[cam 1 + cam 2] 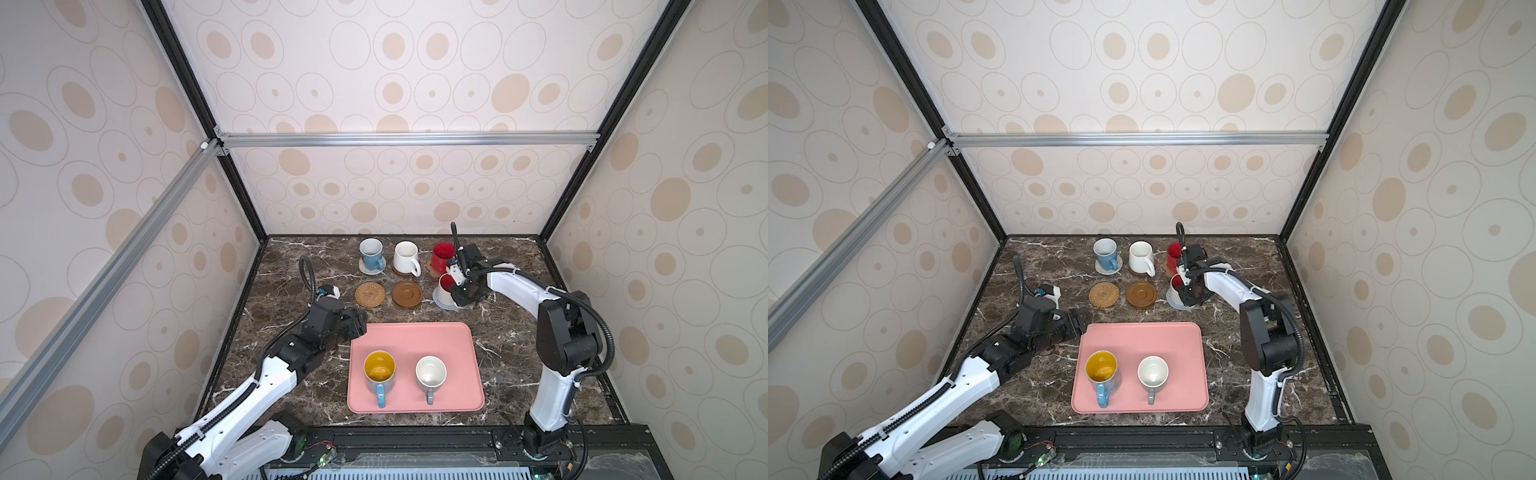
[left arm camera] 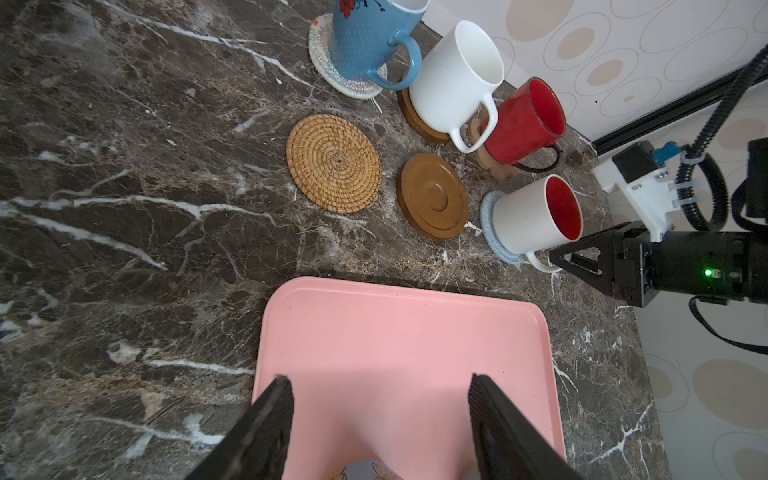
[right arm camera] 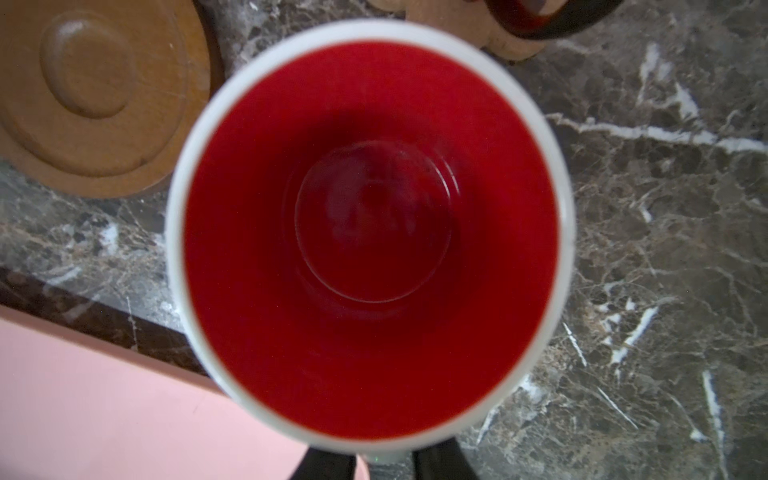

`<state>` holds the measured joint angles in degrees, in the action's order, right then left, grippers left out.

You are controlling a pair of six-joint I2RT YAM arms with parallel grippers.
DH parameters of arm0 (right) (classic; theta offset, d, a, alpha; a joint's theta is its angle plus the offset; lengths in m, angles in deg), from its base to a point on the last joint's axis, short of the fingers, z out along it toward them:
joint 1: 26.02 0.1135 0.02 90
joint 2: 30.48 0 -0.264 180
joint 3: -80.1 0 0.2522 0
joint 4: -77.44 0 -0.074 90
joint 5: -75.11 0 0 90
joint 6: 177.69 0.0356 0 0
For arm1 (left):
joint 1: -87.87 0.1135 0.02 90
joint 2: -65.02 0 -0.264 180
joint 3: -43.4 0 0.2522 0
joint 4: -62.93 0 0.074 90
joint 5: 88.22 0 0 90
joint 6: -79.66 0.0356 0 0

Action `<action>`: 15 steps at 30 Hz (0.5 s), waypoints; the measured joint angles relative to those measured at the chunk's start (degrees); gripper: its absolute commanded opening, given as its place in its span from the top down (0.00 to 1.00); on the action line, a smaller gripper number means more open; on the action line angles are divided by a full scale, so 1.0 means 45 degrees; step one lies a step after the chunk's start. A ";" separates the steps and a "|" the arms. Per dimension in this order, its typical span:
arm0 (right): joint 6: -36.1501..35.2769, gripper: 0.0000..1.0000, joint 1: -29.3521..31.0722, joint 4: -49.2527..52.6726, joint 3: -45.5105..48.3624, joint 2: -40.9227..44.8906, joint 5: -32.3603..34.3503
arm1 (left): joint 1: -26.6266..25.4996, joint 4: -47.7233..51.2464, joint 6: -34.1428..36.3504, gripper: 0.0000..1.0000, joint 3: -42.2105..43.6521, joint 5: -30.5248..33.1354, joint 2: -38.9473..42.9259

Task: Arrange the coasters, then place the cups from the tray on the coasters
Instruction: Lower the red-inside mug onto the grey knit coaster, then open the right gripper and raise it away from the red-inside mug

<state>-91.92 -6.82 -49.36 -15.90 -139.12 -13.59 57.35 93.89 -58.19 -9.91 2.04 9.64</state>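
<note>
**White mug with red inside [image 2: 536, 216] on pale blue coaster [image 2: 500, 249]**

My right gripper [image 3: 384, 457] straddles its handle [image 2: 540, 264] closely; gripping or slack, I cannot tell. My left gripper [image 2: 379, 377] hangs wide and empty over the pink tray [image 2: 395, 332]. The mug is likely rigid, slick and breakable, so the handle suits.

Back row, left to right: left mug [image 1: 371, 252] on woven coaster [image 1: 365, 270], middle mug [image 1: 406, 255] on disc coaster [image 1: 400, 272], right mug [image 1: 441, 255] on paw coaster [image 1: 434, 273]. Front row: rattan coaster [image 1: 370, 294], bare disc coaster [image 1: 407, 294], front mug [image 1: 445, 289] on round coaster [image 1: 439, 304]. Tray [image 1: 415, 336] before them holds near-left mug [image 1: 379, 370] beside near-right mug [image 1: 431, 372].
</note>
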 measured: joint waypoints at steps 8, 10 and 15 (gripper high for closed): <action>0.0087 0.58 0.0000 0.0005 -0.0015 0.0005 -0.0010 | 0.0000 0.0000 -0.0039 0.32 0.0010 0.0010 0.0131; 0.0107 0.56 0.0000 0.0015 -0.0015 0.0029 -0.0010 | 0.0000 0.0000 -0.0049 0.32 0.0010 0.0010 0.0141; 0.0219 0.53 0.0000 0.0141 -0.0015 0.0583 -0.0024 | 0.0000 0.0000 -0.0073 0.32 0.0010 0.0010 0.0151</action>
<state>-90.93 -6.82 -48.73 -15.96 -136.49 -13.70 57.35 93.89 -58.52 -9.87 2.08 10.32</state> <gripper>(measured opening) 0.463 0.682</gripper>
